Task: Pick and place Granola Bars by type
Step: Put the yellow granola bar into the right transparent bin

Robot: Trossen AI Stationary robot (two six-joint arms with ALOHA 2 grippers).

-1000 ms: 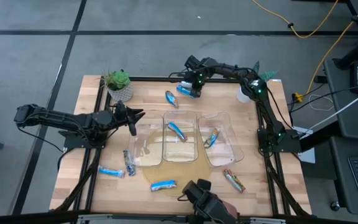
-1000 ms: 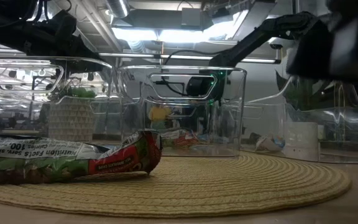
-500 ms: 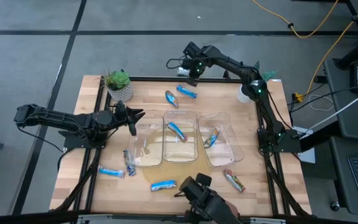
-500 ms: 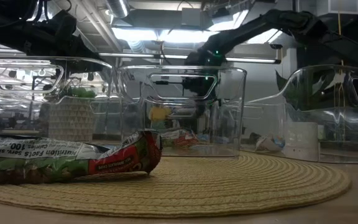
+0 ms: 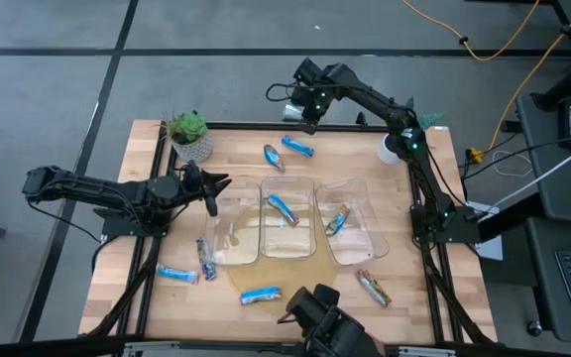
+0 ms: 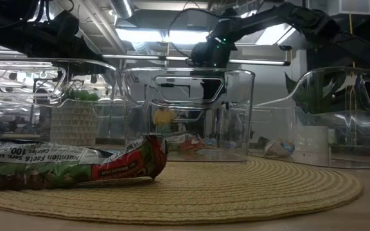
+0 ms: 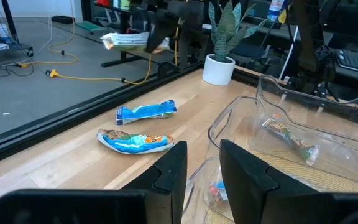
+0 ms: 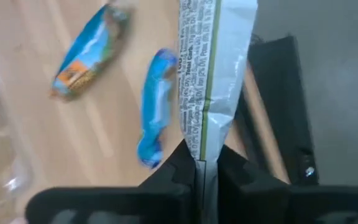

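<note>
My right gripper (image 5: 300,99) is high over the table's far edge, shut on a silvery granola bar (image 8: 215,56). That bar also shows in the left wrist view (image 7: 128,41). Below it on the wood lie a bright blue bar (image 5: 297,147) and a blue-and-white bar (image 5: 273,157). One bar lies flat in the middle bin (image 5: 284,209) and another in the right bin (image 5: 338,220). Several more bars lie flat near the table's near edge, among them a red-ended one (image 6: 76,163). My left gripper (image 7: 202,177) is open and hovers beside the left bin (image 5: 228,236). My right gripper pinches the silvery bar between its two fingers at one end of the wrapper (image 8: 199,149), along the printed back seam. The bar is lifted clear and sticks out past the fingertips (image 8: 180,167), toward the table's left in the high view.
Three clear plastic bins stand side by side on a round woven mat (image 6: 249,192) at mid-table. A small potted plant (image 5: 188,134) sits at the far left corner, and a white pot with a plant (image 5: 393,149) at the far right. Bare wood shows along the left side.
My right gripper has risen from beside the blue bars on the far part of the table and moved toward the far edge, carrying the silvery bar up clear of the wood. The left arm has kept still.
</note>
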